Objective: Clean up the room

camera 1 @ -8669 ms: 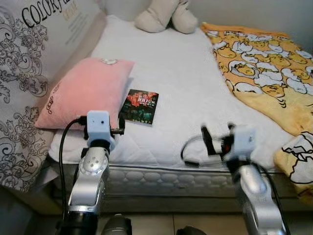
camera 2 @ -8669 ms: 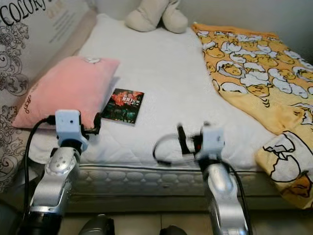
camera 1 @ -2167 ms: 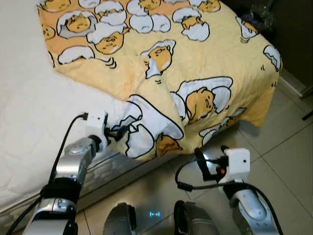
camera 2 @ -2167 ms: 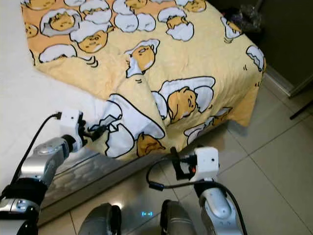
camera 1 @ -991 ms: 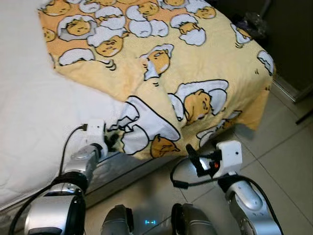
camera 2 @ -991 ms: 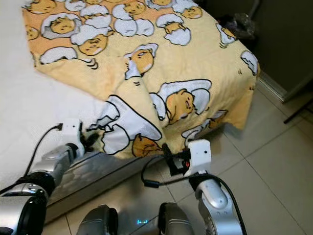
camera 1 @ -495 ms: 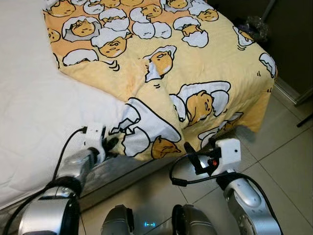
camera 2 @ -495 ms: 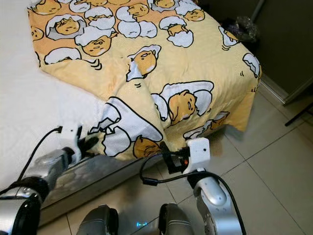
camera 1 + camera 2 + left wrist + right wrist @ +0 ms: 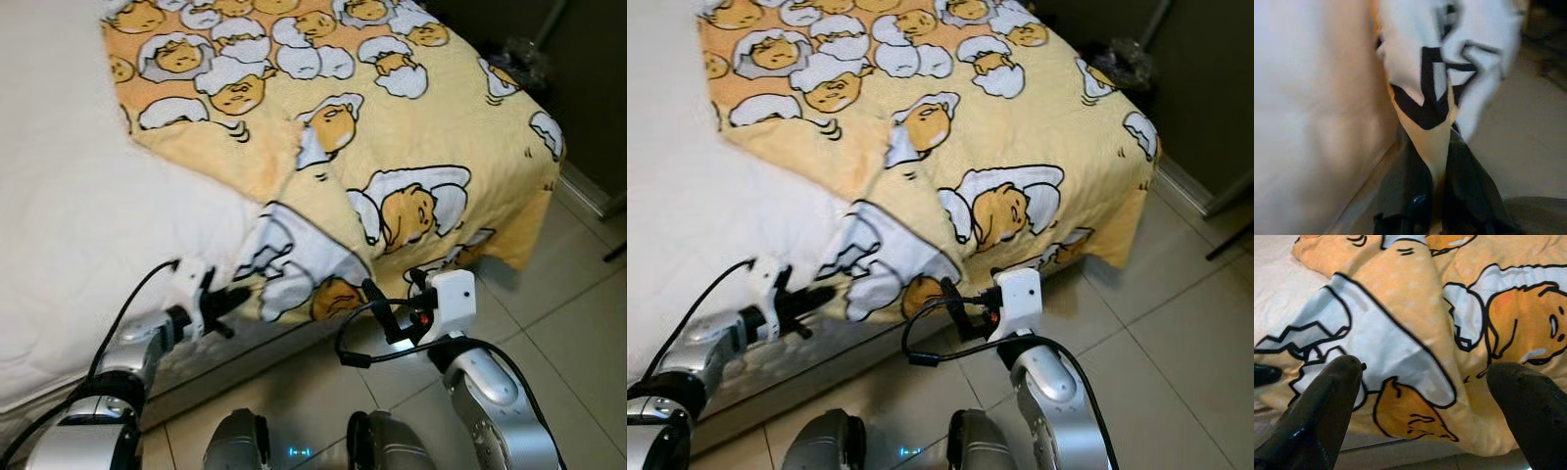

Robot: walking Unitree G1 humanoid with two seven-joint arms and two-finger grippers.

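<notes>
A rumpled yellow quilted blanket printed with cartoon egg characters (image 9: 392, 127) lay across the bed from about twelve o'clock to three o'clock in the head view, one folded corner drooping over the mattress edge near the centre. The bare white quilted mattress (image 9: 69, 225) filled the nine o'clock side, and pale floor tiles (image 9: 578, 333) ran from four to six o'clock. The left gripper (image 9: 227, 299), at about seven o'clock, had its jaws closed on the lowest tip of that hanging corner; the left wrist view showed a strip of cloth pinched between the two black fingers (image 9: 1410, 196). Half a second earlier the same jaws sat just short of the fabric, so the grasp had only just been made. The right gripper (image 9: 960, 305), near five o'clock, had edged closer to the blanket's overhang, its jaws spread wide and holding nothing, the folded corner lying between its fingers (image 9: 1322, 406) in the right wrist view. With one corner secured, straightening the blanket over the bed seemed ready to begin.
</notes>
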